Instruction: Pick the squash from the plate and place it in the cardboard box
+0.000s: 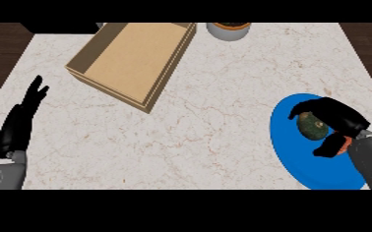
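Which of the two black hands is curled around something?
The right hand, curled around the dark green squash over the blue plate; the left hand rests open.

The desk (218,128) has a pale marble top, off-white with thin reddish-brown veins, and fills most of the head view. Dark wood flooring shows past its far left and far right corners. An open cardboard box (134,64) lies on it at the far left, set at a slant, its tan floor bare. A grey pot (228,30) stands at the far edge, just right of the box's far corner, partly cut off by the view's top. A blue plate (291,147) lies near the right edge, well apart from the box.
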You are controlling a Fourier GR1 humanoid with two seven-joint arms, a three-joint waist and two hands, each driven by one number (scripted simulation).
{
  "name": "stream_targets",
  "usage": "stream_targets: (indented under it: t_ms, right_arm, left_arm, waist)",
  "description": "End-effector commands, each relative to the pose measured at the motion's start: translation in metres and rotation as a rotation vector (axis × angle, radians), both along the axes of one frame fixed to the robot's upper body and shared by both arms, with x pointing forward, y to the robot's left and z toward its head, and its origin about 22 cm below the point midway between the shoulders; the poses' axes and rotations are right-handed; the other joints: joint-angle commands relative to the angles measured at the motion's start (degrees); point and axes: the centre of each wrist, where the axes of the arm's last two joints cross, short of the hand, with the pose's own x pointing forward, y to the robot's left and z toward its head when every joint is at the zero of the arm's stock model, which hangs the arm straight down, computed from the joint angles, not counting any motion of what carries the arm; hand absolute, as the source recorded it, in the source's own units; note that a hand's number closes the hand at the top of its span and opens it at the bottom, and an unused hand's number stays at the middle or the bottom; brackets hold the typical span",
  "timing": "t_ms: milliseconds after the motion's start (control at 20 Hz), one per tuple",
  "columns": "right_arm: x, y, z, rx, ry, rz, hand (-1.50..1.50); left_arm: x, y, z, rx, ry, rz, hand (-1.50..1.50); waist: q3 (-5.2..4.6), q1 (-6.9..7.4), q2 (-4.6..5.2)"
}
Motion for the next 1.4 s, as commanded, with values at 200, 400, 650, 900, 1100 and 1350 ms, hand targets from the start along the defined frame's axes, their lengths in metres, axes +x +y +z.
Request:
stream_targets:
  t_ms: [200, 400, 650, 900, 1100, 1350]
  right_arm:
    - [0.013, 0.0, -0.004, -0.025, -0.204, -0.037, 1.5]
    - [0.074, 0.08, 0.02, -0.017, -0.236, -0.03, 1.5]
    - [0.123, 0.162, 0.073, -0.016, -0.302, -0.051, 1.5]
    - [0.142, 0.154, 0.094, -0.019, -0.454, -0.083, 1.5]
    - [0.149, 0.18, 0.126, 0.16, -0.641, -0.05, 1.5]
    - [0.154, 0.202, 0.142, 0.25, -0.702, 0.082, 1.5]
  left_arm:
    - [0.004, 0.007, 0.01, 0.007, -0.016, 0.002, 0.0]
    - [0.019, -0.017, 0.024, -0.003, -0.028, -0.063, 0.0]
    - [0.017, -0.012, 0.009, 0.001, -0.03, -0.077, 0.0]
    - [0.012, -0.01, 0.007, 0.001, -0.01, -0.057, 0.0]
    - [0.016, -0.007, 0.012, 0.004, -0.036, -0.06, 0.0]
    - [0.013, -0.02, -0.011, -0.002, -0.021, -0.044, 0.0]
  waist:
    - [0.27, 0.24, 0.19]
    - [0.36, 2.42, 0.72]
    - [0.28, 4.36, 1.49]
    - [0.31, 3.16, 1.11]
    - [0.32, 3.09, 1.18]
    - [0.25, 1.79, 0.89]
